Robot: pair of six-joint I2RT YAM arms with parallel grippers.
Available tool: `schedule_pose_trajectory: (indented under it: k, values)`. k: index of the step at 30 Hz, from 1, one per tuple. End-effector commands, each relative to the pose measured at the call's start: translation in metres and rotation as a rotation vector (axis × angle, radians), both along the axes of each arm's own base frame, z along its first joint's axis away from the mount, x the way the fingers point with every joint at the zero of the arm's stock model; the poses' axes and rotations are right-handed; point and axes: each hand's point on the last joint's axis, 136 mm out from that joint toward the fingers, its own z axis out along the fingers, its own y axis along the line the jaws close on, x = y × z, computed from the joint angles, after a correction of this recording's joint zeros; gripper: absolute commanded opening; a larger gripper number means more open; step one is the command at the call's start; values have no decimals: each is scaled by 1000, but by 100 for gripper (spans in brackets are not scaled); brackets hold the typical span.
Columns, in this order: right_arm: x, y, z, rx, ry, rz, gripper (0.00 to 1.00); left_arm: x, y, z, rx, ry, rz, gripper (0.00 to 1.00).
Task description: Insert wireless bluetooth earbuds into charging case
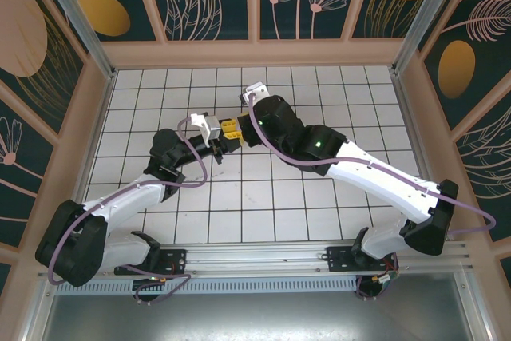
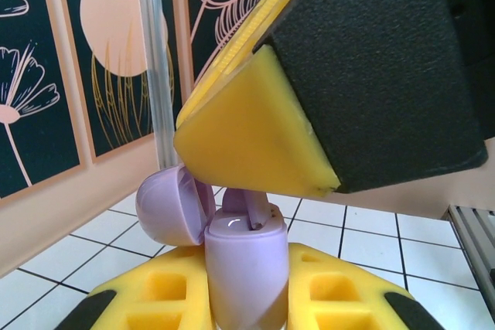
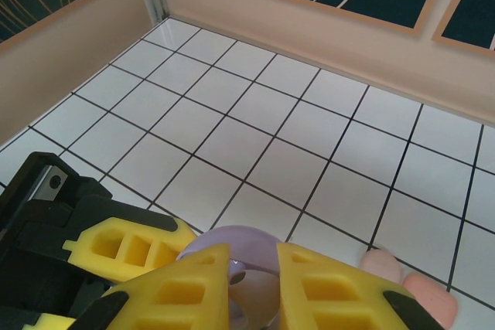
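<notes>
Standing upright between the yellow fingers of the left claw (image 2: 249,299), the lilac case (image 2: 246,268) is clamped at its lower body, and its lid (image 2: 166,206) is hinged open to the left in the left wrist view. A lilac bud (image 2: 247,205) sits in the open mouth of the case, stem up, and its top passes behind the yellow finger (image 2: 247,129) of the right claw (image 3: 254,284), which hangs tilted directly above the case. From the right wrist view that claw's jaws stand a narrow gap apart, with a rounded lilac shape below and between them. Whether they press on the bud cannot be told, as the contact point is hidden. From above, both arms meet near the middle of the tiled table (image 1: 263,197), claw to claw, with the case raised off the tiles. Two pink pieces (image 3: 384,264) lie side by side on a tile just right of the right claw, at the bottom edge of its view. They are too blurred and cropped to identify.
</notes>
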Motion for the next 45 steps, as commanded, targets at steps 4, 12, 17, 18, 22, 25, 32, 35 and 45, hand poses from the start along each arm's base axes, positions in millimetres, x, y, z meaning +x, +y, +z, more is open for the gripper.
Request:
schedule_pose_trajectory:
  k: [4, 12, 17, 18, 22, 25, 32, 35, 45]
  values:
    - [-9, 0, -18, -46, 28, 31, 19, -6, 0, 40, -66, -105, -12, 0]
    - [-22, 23, -21, -115, -18, 157, 19, -5, -2, 36, -61, -79, -24, 0]
    - [-21, 30, -29, -170, -24, 163, 20, -4, -2, 35, -60, -72, -24, 0]
    - [-20, 30, -31, -179, -23, 157, 20, -4, -2, 36, -61, -74, -24, 0]
    - [-17, 27, -32, -185, -24, 129, 26, -4, -3, 34, -60, -68, -25, 0]
    - [-13, 23, -23, -161, -26, 92, 35, -3, -3, 34, -62, -63, -28, 0]
    - [-4, 13, 27, -4, -38, 25, 61, -3, -4, 32, -62, -54, -32, 0]
    - [-4, 8, 48, 71, -46, 15, 67, -3, -4, 31, -64, -54, -32, 0]
    - [7, -28, 83, 320, 37, -13, 70, -3, -4, 28, -63, -57, -28, 0]
